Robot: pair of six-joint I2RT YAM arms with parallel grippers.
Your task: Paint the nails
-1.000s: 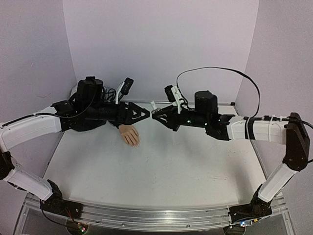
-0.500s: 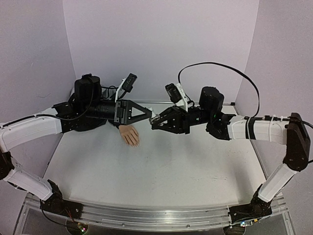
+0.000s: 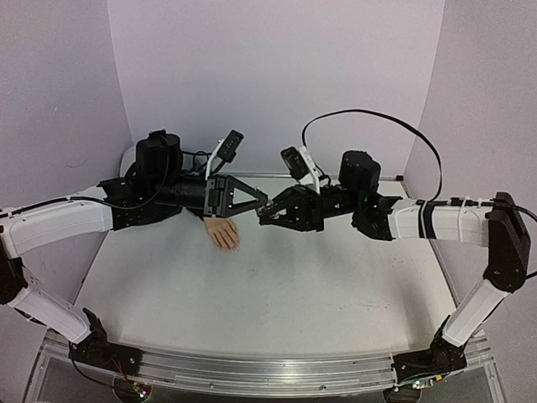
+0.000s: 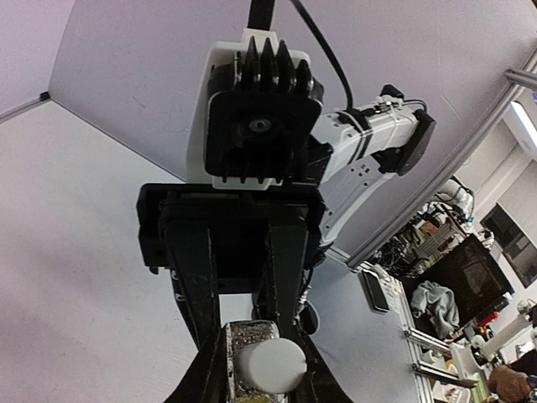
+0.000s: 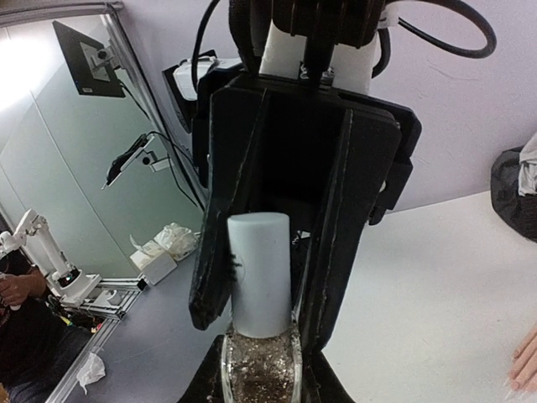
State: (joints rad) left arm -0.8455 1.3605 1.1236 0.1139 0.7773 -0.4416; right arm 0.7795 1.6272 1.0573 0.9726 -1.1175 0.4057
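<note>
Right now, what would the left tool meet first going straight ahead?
The white cylindrical cap of the small glitter-filled glass bottle, between the left tool's fingers; the right tool holds that bottle.

lilac walls point(image 3: 277, 75), white table point(image 3: 277, 294)

White desk point(image 3: 285, 294), flat, matte; lilac walls point(image 3: 268, 75) close left, back and right sides. Pale peach mannequin hand point(image 3: 223, 231) lies on far-left part of desk, pointing toward near edge. Aluminium rail point(image 3: 252, 367) runs along near edge, carrying left arm base point(image 3: 94, 342) and right arm base point(image 3: 424, 363).
</note>
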